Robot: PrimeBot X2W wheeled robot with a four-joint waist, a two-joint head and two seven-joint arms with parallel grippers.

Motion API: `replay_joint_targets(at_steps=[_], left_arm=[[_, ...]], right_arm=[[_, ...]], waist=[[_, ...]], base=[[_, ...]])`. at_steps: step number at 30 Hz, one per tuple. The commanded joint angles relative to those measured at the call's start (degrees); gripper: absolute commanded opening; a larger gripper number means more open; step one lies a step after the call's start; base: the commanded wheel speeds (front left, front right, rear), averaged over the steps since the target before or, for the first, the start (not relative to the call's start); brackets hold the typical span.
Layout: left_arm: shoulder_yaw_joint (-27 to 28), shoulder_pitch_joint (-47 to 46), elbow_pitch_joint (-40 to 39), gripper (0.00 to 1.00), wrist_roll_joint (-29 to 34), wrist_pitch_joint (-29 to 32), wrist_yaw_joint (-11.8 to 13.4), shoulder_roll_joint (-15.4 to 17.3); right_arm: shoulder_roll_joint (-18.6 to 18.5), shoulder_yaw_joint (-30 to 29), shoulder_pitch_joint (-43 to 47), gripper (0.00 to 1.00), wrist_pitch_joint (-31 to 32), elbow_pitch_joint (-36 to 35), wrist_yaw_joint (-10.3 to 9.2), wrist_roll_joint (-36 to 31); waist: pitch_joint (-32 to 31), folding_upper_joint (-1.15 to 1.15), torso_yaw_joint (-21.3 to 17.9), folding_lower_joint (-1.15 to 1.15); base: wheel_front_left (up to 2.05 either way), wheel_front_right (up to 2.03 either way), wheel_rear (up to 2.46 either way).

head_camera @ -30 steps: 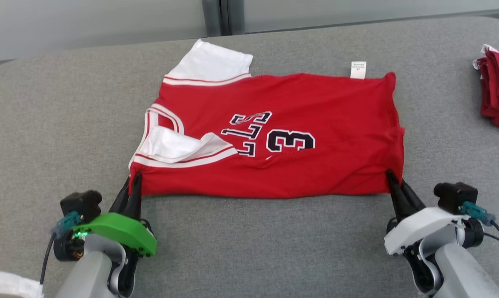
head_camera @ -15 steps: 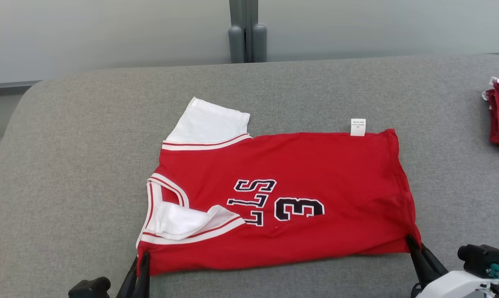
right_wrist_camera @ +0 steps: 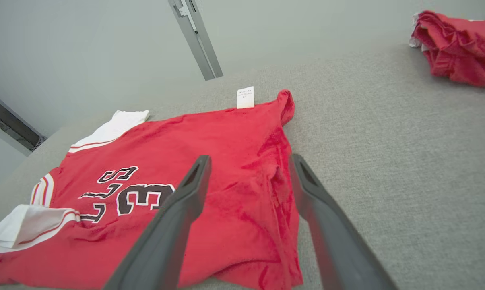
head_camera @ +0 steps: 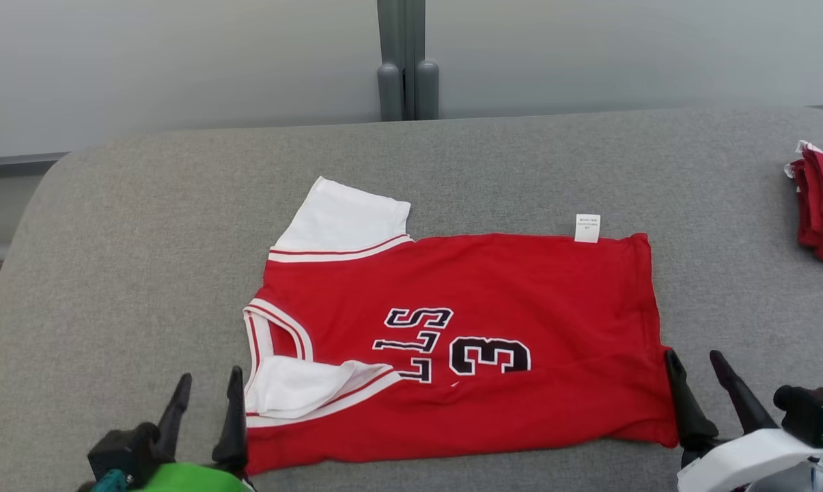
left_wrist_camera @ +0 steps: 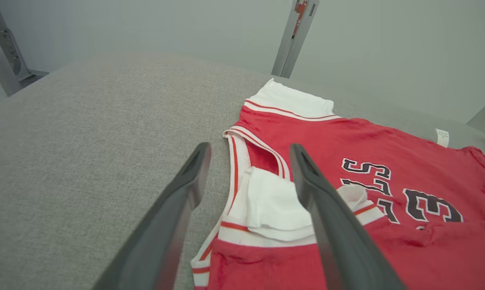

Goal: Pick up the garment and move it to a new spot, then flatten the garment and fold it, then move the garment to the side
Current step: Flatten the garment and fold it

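Note:
The garment (head_camera: 466, 342) is a red jersey with white sleeves and a black "3", lying folded lengthwise on the grey table (head_camera: 145, 239). It also shows in the left wrist view (left_wrist_camera: 387, 201) and the right wrist view (right_wrist_camera: 186, 161). My left gripper (head_camera: 206, 386) stands open at the jersey's near left corner, nothing between its fingers (left_wrist_camera: 178, 209). At the near right corner my right gripper (head_camera: 694, 365) is open too, its fingers (right_wrist_camera: 182, 209) straddling the jersey's right hem without pinching it.
A pile of folded red clothes (head_camera: 821, 212) lies at the table's right edge, also in the right wrist view (right_wrist_camera: 459, 44). A grey post (head_camera: 406, 61) stands behind the table against a pale wall. Bare grey table surrounds the jersey on the left and far side.
Both grippers were shut on the jersey's near corners and have opened, letting it go. The head camera has tilted up, so the whole picture sits lower.

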Motion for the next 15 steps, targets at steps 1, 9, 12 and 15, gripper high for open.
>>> replay_joint_targets(at_steps=[1,9,12,15], left_arm=[[0.8,-1.3,-0.6,1.00,1.4,-0.3,0.5,0.8],[3.1,-5.1,-3.5,1.00,5.4,-0.5,1.2,2.5],[3.6,-5.7,-3.8,1.00,6.4,-0.5,1.4,2.6],[4.0,-5.0,-4.1,1.00,7.6,-0.5,1.5,3.2]], right_arm=[[0.1,-0.2,-1.1,1.00,-0.8,-0.8,-0.08,-0.9],[0.7,0.4,-4.3,1.00,-4.2,-4.0,-0.08,-4.6],[0.9,0.8,-4.3,1.00,-5.1,-4.5,-0.08,-5.7],[1.3,0.9,-3.4,1.00,-5.8,-4.8,-0.08,-7.1]], waist=[[-0.6,0.00,-0.2,0.00],[-2.0,0.00,-0.1,0.00],[-2.6,0.00,0.0,0.00],[-3.2,0.00,0.0,0.00]], base=[[0.00,0.00,0.00],[0.00,0.00,0.00],[0.00,0.00,0.00],[0.00,0.00,0.00]])
